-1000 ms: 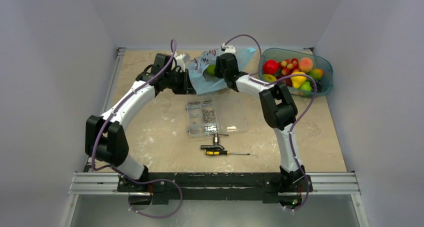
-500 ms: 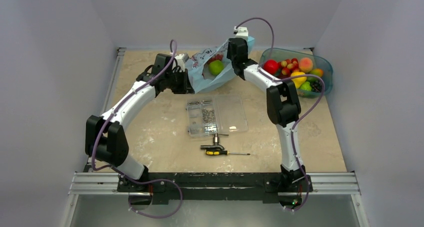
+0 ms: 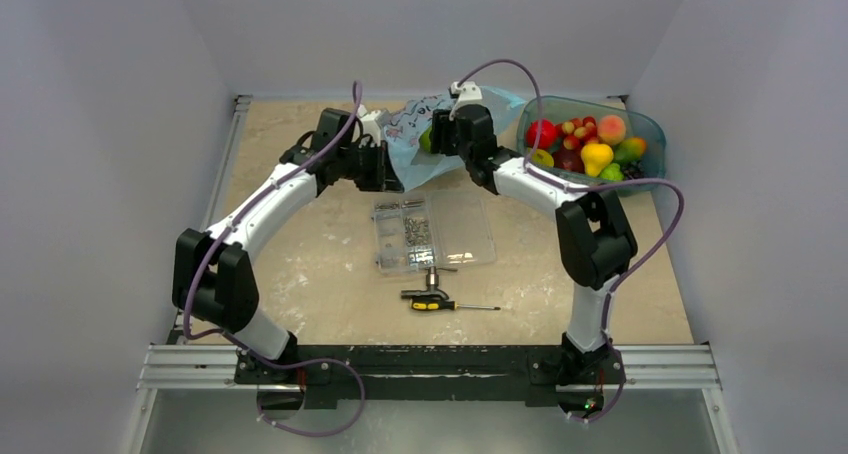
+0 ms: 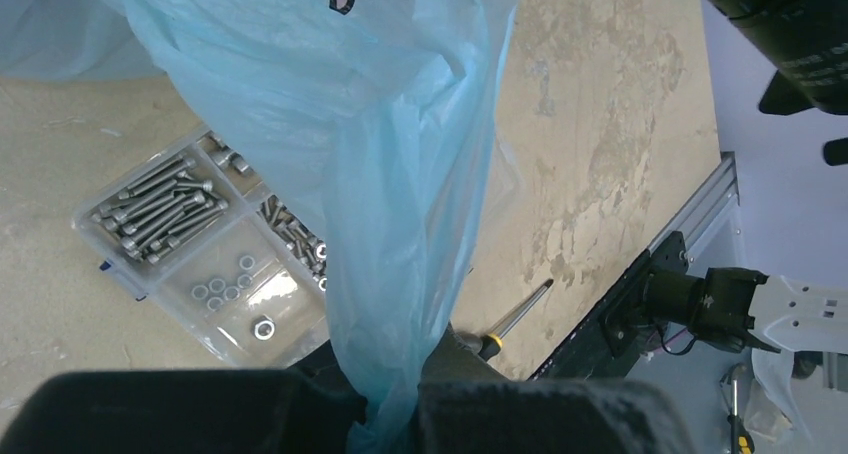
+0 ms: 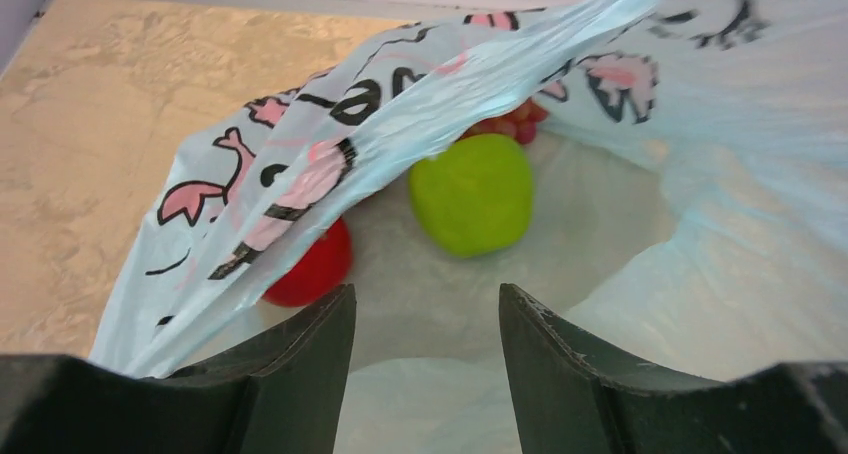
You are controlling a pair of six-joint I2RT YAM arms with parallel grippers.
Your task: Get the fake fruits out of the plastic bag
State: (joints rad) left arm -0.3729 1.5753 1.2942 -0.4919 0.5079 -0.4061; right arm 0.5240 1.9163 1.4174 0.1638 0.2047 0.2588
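Thin light blue translucent plastic bag (image 3: 418,164) sat at the far middle of the beige stone-look worktop (image 3: 320,264). Left claw (image 4: 393,379) was clamped tight on a bunched fold of the bag's film. Right claw (image 5: 425,344) was about half open, holding nothing, aimed into the bag mouth. Inside lay a glossy green plastic apple (image 5: 472,194), a red round plastic fruit (image 5: 315,264) half under the film, and a dark red grape bunch (image 5: 512,122), mostly hidden. Bag print was pink shapes and black-outlined cartoon drawings, creased. Clear flat compartment box of screws (image 3: 435,232) lay on the worktop near the bag, on its near side.
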